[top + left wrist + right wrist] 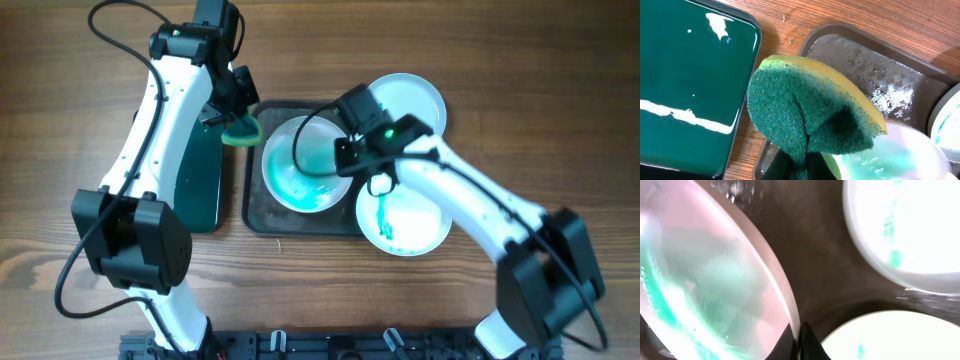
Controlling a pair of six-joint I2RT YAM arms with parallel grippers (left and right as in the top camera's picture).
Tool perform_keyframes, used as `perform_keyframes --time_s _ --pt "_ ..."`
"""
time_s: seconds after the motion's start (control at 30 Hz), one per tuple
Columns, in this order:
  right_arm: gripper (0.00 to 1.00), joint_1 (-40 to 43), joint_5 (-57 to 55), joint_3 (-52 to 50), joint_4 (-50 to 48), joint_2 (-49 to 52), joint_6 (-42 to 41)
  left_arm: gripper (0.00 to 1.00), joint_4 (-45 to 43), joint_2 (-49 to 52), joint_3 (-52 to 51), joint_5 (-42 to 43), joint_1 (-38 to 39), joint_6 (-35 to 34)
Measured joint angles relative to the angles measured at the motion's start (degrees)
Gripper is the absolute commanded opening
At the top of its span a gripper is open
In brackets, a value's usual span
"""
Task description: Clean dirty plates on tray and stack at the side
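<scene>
The right gripper (799, 342) is pinched tight on the right-hand rim of the pale blue plate (298, 170). Its two fingers nearly meet over the thin edge, so the hold is only a narrow bite on a wet lip. That plate sits in the middle of the dark grey tray (262, 215), seemingly tipped up a little on the gripped side, and its hollow is awash with teal-green smears. The left gripper (805, 167) is closed on the sponge (805, 105), which is folded between its fingers with the green scouring face outward. It hangs over the far left corner of the tray, just beside the plate's rim and not clearly touching it. At the tray's right end lie the far white plate (415, 95) and the near white plate (410, 225), the near one carrying a green streak. Both are close to the right gripper's wrist. Left of the dark tray, a green tray (200, 170) rests on the wooden table (80, 80). The main risk, as I judge it, is the plate slipping. If the sponge presses down on the side away from the pinch, the slick rim may lever out of the fingers and the plate may drop or skate across the wet tray. A hard push could also drive it into the white plates or slop the teal liquid over the low rim. The two arms work near each other and could knock together.
</scene>
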State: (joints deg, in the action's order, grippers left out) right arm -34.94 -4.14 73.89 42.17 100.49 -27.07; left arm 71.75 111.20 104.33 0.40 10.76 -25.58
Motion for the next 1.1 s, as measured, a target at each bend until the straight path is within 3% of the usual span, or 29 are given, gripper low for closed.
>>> perform_keyframes --time_s 0.13,0.43,0.53,0.63,0.83,0.97,1.0,1.1 --pt "0.04 -6.6 -16.2 0.0 2.6 -5.2 -0.3 0.04 0.0 0.0 0.0 0.2 0.0 0.0" --pt "0.04 -18.8 -57.8 0.0 4.5 -5.5 -0.3 0.04 0.0 0.0 0.0 0.2 0.0 0.0" --pt "0.04 -24.5 -73.9 0.0 -0.1 -5.5 3.6 0.04 0.1 0.0 0.0 0.2 0.0 0.0" --pt "0.04 -25.4 -78.5 -0.2 -5.7 -5.5 8.8 0.04 0.0 0.0 0.0 0.2 0.0 0.0" --pt "0.04 -24.0 -72.3 -0.3 -6.5 -5.5 10.1 0.04 0.0 0.0 0.0 0.2 0.0 0.0" --pt "0.04 -17.2 -52.1 -1.7 -4.8 -5.6 2.2 0.04 0.1 0.0 0.0 0.2 0.0 0.0" --pt "0.04 -13.2 -41.7 -2.0 -4.4 -5.6 -2.8 0.04 0.0 0.0 0.0 0.2 0.0 0.0" --pt "0.04 -6.7 -24.4 -2.1 -5.1 -4.2 -9.7 0.04 0.0 0.0 0.0 0.2 0.0 0.0"
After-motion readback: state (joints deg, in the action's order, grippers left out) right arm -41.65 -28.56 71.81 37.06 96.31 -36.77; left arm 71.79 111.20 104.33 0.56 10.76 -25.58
